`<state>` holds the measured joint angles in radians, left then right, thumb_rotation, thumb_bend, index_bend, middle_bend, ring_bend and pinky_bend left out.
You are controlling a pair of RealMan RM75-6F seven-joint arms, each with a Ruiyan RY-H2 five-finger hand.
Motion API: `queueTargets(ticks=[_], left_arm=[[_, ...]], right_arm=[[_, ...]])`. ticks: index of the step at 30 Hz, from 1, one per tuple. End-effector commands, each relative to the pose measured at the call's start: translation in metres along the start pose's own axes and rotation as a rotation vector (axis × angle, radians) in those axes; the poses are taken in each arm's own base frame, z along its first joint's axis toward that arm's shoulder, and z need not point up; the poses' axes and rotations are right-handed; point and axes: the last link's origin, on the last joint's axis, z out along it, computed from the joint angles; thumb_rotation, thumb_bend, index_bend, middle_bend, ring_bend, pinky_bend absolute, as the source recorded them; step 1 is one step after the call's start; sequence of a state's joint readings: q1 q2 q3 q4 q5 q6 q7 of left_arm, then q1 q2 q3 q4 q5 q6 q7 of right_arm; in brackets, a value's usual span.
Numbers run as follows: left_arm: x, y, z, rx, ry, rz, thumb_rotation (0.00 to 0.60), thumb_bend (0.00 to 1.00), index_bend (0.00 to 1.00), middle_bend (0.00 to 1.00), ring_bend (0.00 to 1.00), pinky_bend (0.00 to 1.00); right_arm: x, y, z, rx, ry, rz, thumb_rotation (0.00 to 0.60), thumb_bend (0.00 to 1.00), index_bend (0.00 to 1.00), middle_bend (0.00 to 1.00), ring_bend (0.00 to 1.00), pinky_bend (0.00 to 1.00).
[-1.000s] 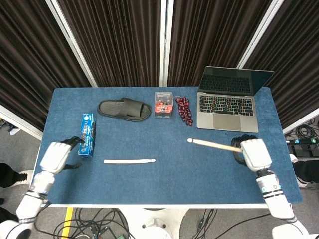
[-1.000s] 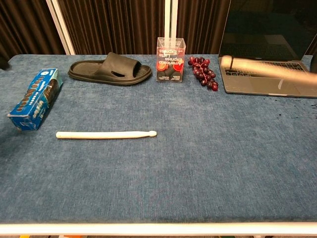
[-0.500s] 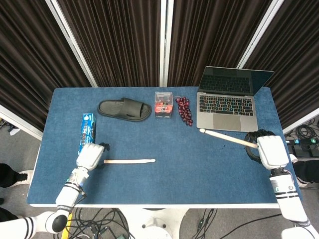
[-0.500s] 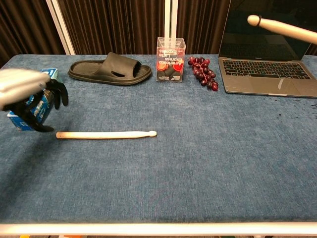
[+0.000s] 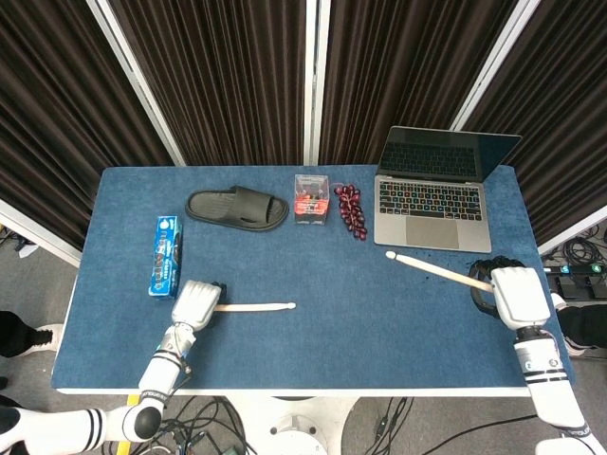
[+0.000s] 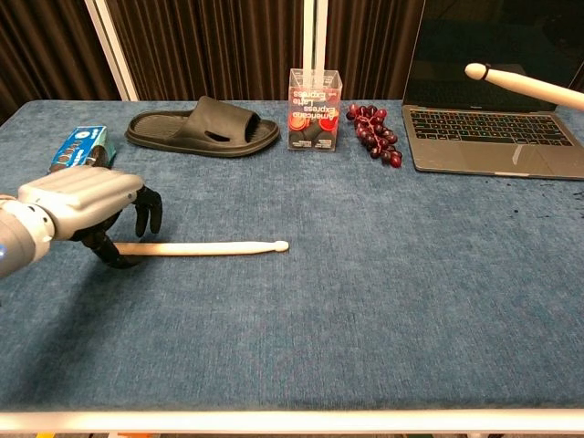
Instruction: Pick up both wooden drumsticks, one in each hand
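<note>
**Desk:** What surrounds the sticks on the blue felt-covered table (image 5: 313, 351)?

**Operator:** Along the far edge I see a black rubber slide sandal (image 5: 237, 208), a clear plastic box with red print (image 5: 311, 198), a bunch of dark red grapes (image 5: 352, 209) and an open silver laptop (image 5: 434, 190). A blue rectangular carton (image 5: 165, 256) lies flat near my left side, just behind the hand. None of these touches either stick, and nothing lies between the hands and the sticks.

**Desk:** Where is the first pale wooden drumstick?

**Operator:** The pale wooden drumstick on the table (image 6: 205, 247) lies flat, smooth and tapered, its small rounded tip pointing toward the middle. My left hand (image 5: 196, 304), white-shelled with black fingers (image 6: 146, 212), sits over its butt end. The fingers curl down around that end, thumb on the near side, but I cannot tell whether they have closed on the wood.

**Desk:** And the second?

**Operator:** The raised wooden drumstick (image 5: 438, 271) is gripped at its butt by my right hand (image 5: 517, 295), clear of the table, slanting up with its bead tip toward the laptop's front edge. In the chest view the tip crosses in front of the dark screen. The right fingers are wrapped around the handle, held near the table's right edge.
</note>
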<state>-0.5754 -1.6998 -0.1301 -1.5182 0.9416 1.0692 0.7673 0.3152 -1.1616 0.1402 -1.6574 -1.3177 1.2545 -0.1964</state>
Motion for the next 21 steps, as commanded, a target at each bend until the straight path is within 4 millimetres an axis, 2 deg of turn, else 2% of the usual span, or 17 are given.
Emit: queueTargets(ticks=[1, 21], left_arm=[[-0.0004, 0.001, 0.0017, 0.004, -0.009, 0.018, 0.6, 0.26, 0.43, 0.46, 0.75, 0.86], [-0.0032, 0.0003, 0.0059, 0.024, -0.018, 0.068, 0.6, 0.32, 0.5, 0.51, 0.76, 0.86]], right_arm=[[-0.0013, 0.0007, -0.0005, -0.004, -0.007, 0.001, 0.6, 0.75, 0.57, 0.56, 0.35, 0.41], [-0.0075, 0.004, -0.0017, -0.016, -0.025, 0.014, 0.6, 0.75, 0.57, 0.56, 0.35, 0.4]])
